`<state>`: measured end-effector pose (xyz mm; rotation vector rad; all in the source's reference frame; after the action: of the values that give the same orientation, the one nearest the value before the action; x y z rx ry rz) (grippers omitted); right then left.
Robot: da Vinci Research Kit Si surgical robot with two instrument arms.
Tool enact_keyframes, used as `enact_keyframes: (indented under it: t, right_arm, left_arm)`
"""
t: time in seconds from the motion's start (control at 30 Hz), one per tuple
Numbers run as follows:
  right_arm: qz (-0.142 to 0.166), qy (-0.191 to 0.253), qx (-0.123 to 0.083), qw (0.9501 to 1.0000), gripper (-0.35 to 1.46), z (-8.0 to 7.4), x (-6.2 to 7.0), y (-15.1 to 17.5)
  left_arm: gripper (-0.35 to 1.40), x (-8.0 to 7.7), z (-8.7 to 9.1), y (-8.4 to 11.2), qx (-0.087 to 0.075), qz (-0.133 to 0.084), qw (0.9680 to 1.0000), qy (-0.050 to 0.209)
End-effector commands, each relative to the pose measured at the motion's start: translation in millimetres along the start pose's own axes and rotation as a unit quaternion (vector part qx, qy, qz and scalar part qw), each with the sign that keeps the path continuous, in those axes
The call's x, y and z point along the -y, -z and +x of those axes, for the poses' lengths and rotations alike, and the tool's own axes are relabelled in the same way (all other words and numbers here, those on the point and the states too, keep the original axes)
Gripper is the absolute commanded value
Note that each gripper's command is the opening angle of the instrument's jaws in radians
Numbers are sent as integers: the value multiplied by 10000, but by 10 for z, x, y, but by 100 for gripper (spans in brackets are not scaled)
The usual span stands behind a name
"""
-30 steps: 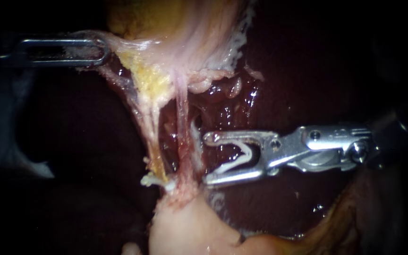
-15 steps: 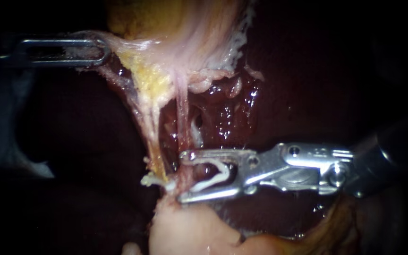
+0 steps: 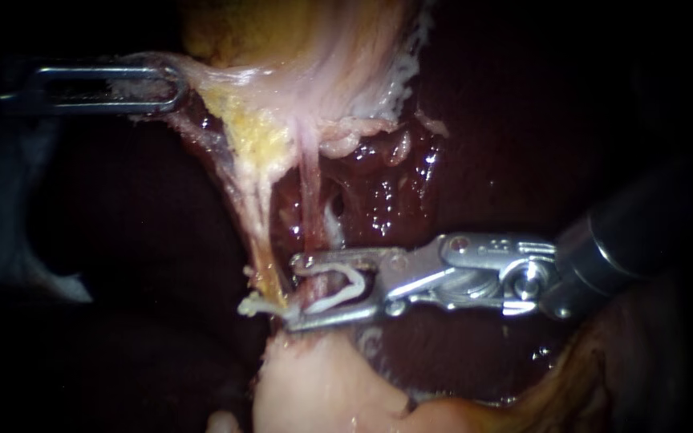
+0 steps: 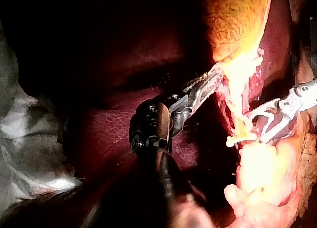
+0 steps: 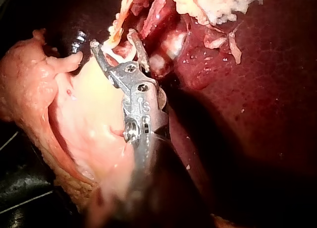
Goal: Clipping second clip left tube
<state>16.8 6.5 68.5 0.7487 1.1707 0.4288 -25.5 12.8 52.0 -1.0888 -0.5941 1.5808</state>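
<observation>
The right instrument's pincer (image 3: 290, 293) is standing spread wide and pinching a V-shaped clip (image 3: 358, 282) between its two jaws, one white leg lying along each jaw. The right instrument is coming in from the right of the endoscope view, low over the dark red liver (image 3: 507, 136). The pincer is straddling a thin pink tube (image 3: 308, 184), which is running down between the jaws. Its tips are reaching just beside the left tube (image 3: 257, 232), a strand coated in yellow fat. Whether the left tube is lying fully inside the pincer cannot be told.

A closed clip (image 3: 257, 306) is sitting across the left tube near its lower end, level with the pincer and just beside the lower jaw's tip. Both tubes are stretching from the yellow-tan gallbladder (image 3: 234, 32) down to a pale lump of tissue (image 3: 322, 385). In the right wrist view the pincer (image 5: 113, 39) is lying along that pale lump (image 5: 84, 119), with the liver (image 5: 257, 89) beside it.

The left instrument's pincer (image 3: 176, 84) is pressing together on a pale membrane (image 3: 202, 76) at the gallbladder's edge. In the left wrist view this pincer (image 4: 218, 74) is gripping the same pale tissue under the gallbladder (image 4: 237, 20), while the right pincer (image 4: 255, 125) is showing ahead of it, beside the closed clip (image 4: 240, 138)
</observation>
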Motion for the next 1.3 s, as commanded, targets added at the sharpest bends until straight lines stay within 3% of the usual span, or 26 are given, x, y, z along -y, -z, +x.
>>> enact_keyframes:
  t: [0.03, 0.5, 0.73, 1.03, 1.3]
  right_arm:
    - [-3, -7, -1, 10000, 49, 0, -2, 0]
    - [-9, -80, -7, 10000, 49, -1, -17, -34]
    - [154, -72, 49, 9998, 49, -6, -17, -49]
    - [384, -94, -46, 9992, 49, -9, -15, -61]
    - [411, -74, -88, 9991, 49, -14, -16, -83]
  left_arm:
    - [-35, 0, 0, 0, 0, 2, 10000, 0]
    - [-35, 0, -1, -2, 3, -6, 10000, -3]
    - [-35, 0, -2, -3, 1, -4, 10000, -4]
    - [-35, -1, -2, -3, 8, -15, 10000, -3]
    - [-35, -1, -2, -3, 7, -14, 10000, -3]
